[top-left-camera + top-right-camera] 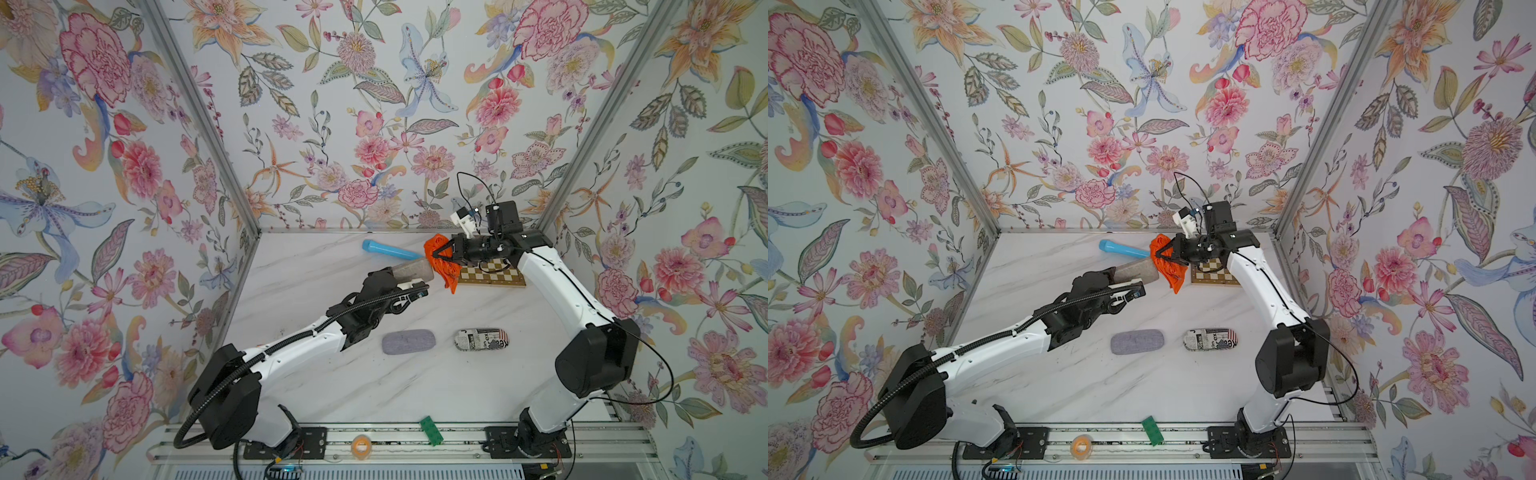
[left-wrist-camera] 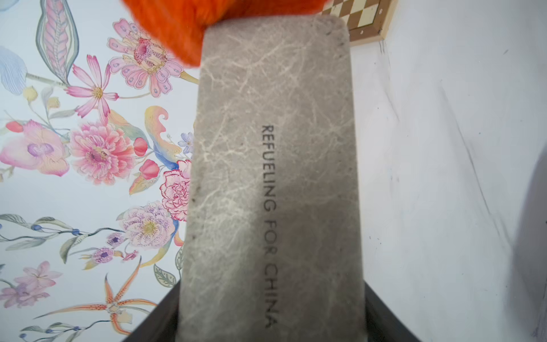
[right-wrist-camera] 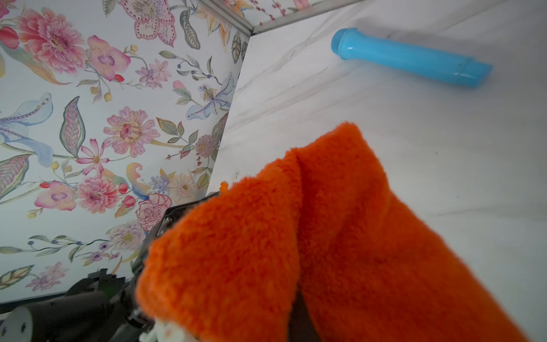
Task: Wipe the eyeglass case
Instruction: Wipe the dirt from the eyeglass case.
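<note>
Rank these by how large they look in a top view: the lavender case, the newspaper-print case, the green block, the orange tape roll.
1. lavender case and newspaper-print case: they look alike, so tied.
2. green block.
3. orange tape roll, only slightly smaller than the block, so that order is unsure.

Top views: mounted high over the near edge of the table (image 1: 332, 395), facing down toward the back wall (image 1: 374, 124); both take in the whole scene. Left wrist view: tight along the case (image 2: 272, 177), toward the cloth (image 2: 177, 23). Right wrist view: tight behind that same cloth, seemingly angled down at the table, with the tube (image 3: 411, 59) beyond.
</note>
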Motion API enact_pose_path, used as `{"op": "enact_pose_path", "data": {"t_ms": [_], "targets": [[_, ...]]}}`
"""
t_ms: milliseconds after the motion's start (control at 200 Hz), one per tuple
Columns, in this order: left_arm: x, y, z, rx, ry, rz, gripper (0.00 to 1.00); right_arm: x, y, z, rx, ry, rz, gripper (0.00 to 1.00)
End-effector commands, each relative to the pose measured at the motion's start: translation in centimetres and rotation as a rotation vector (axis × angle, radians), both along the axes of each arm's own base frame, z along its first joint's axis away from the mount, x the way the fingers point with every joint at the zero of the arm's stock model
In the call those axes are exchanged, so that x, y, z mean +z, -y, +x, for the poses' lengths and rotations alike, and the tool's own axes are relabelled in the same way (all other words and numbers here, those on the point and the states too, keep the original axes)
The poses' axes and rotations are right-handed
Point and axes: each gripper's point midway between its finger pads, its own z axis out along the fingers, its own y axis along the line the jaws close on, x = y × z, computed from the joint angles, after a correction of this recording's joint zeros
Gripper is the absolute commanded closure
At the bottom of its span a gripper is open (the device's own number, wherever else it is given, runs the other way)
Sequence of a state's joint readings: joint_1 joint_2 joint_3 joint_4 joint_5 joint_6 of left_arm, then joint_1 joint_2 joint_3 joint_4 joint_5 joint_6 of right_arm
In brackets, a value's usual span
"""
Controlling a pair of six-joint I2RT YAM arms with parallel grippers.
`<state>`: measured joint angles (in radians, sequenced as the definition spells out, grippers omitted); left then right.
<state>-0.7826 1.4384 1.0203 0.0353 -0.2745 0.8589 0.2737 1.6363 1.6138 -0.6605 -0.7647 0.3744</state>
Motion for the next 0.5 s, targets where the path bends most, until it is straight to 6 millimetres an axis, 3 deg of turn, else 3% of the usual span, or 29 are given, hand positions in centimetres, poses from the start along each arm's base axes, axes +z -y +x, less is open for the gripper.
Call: {"op": "enact_pose_path", "data": {"t_ms": [0,105,175,370,495], "targets": [[5.1,-1.4,1.2,0.086,-0.099,-0.413,0.63,5.9,1.2,-1.2,-0.067,0.242,0.037,1.0],[5.0,-1.0,1.3,0.074,-0.306,-0.677,0.63,7.6,1.8,-2.4,-0.105,0.35,0.114,1.0],[5.3,0.5,0.8,0.017,-0.45,-0.811,0.63,7.9,1.2,-3.4,-0.098,0.382,0.17,1.0],[7.5,4.3,-1.4,-0.171,-0.683,-1.008,0.63,8.0,-4.4,-6.8,0.041,0.491,0.157,1.0],[8.8,5.4,-2.5,-0.267,-0.74,-1.053,0.63,8.6,-5.7,-5.5,0.068,0.493,0.198,1.0]]}}
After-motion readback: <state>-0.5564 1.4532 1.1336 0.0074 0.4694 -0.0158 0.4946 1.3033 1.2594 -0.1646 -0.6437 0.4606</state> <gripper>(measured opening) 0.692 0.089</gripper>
